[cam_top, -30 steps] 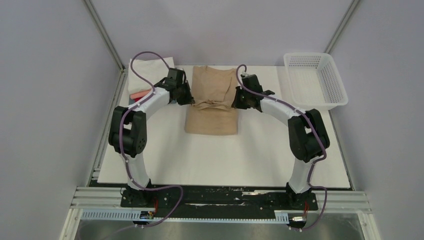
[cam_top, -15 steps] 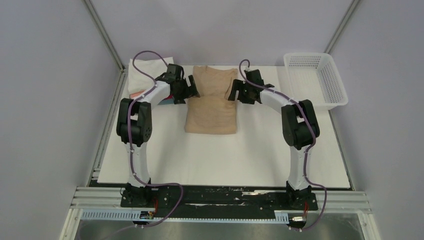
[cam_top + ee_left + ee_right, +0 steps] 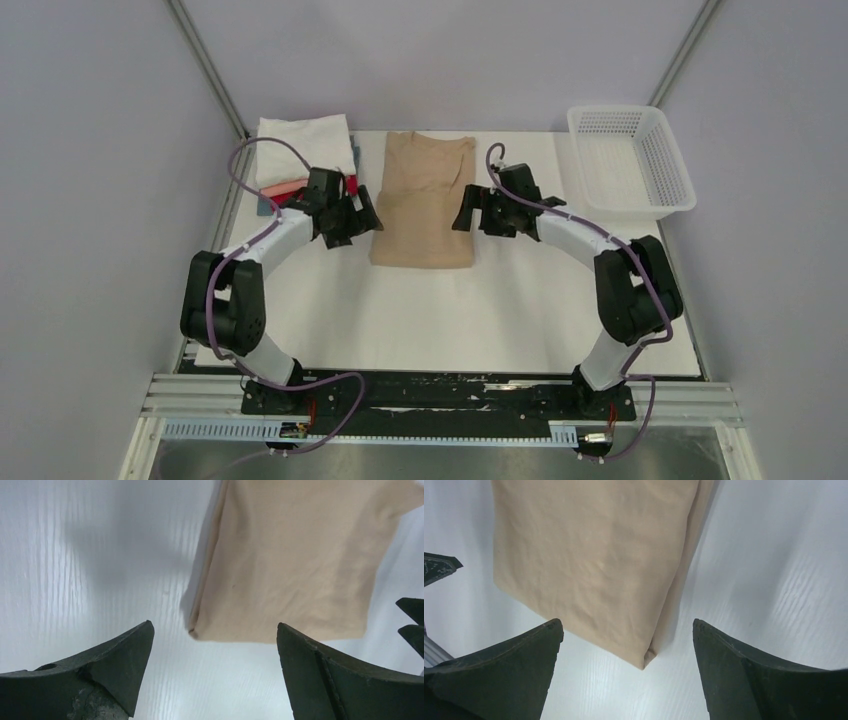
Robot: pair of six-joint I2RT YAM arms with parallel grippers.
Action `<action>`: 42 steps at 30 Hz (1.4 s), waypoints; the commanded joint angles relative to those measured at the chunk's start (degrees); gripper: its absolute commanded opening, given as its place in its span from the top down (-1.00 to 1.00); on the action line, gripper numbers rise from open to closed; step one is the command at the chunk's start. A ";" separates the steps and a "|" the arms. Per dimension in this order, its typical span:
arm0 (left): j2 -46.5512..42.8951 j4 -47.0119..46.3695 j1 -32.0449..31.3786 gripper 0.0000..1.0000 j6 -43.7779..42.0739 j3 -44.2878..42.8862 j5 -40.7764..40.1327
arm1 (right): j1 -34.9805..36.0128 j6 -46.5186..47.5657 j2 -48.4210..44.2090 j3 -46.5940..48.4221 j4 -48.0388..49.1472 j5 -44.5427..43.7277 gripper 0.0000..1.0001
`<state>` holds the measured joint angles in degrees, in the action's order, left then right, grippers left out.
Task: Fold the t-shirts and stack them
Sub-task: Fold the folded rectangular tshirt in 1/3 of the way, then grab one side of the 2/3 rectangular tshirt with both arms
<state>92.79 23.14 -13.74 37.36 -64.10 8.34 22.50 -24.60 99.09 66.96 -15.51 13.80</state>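
A tan t-shirt (image 3: pixel 422 200) lies flat in the middle of the table, folded into a long narrow strip with its collar at the far end. My left gripper (image 3: pixel 355 216) hovers open just off its left edge, nothing between the fingers. My right gripper (image 3: pixel 468 212) hovers open off its right edge, also empty. The left wrist view shows the tan t-shirt (image 3: pixel 290 565) with its near left corner ahead of the left gripper (image 3: pixel 214 625). In the right wrist view the tan t-shirt (image 3: pixel 594 555) shows its near right corner ahead of the right gripper (image 3: pixel 628 621). Folded t-shirts are stacked at the back left: white (image 3: pixel 305 148) above red (image 3: pixel 283 188).
A white mesh basket (image 3: pixel 662 160) stands at the back right corner of the white table top (image 3: pixel 450 320). A blue-grey cloth edge (image 3: pixel 264 206) peeks out under the stack. Grey walls close in on both sides.
Both grippers have opened and let go of the tan t-shirt, which now lies flat instead of bunched. Both arms have drawn back towards the near side.
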 commanded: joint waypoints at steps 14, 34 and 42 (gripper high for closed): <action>2.10 -9.64 0.12 -0.35 4.96 13.20 9.52 | 2.79 -13.36 -2.12 -14.43 6.54 2.63 -0.44; 9.77 -12.60 0.16 0.99 6.38 12.68 8.70 | 3.84 -15.42 2.46 -16.98 9.43 -0.68 0.16; 7.83 -12.89 0.12 1.00 6.12 14.13 7.04 | 3.84 -15.78 3.78 -16.97 10.49 -0.35 0.55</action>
<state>100.01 9.50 -13.74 44.64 -51.90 20.25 25.87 -40.47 100.60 51.18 -3.73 16.03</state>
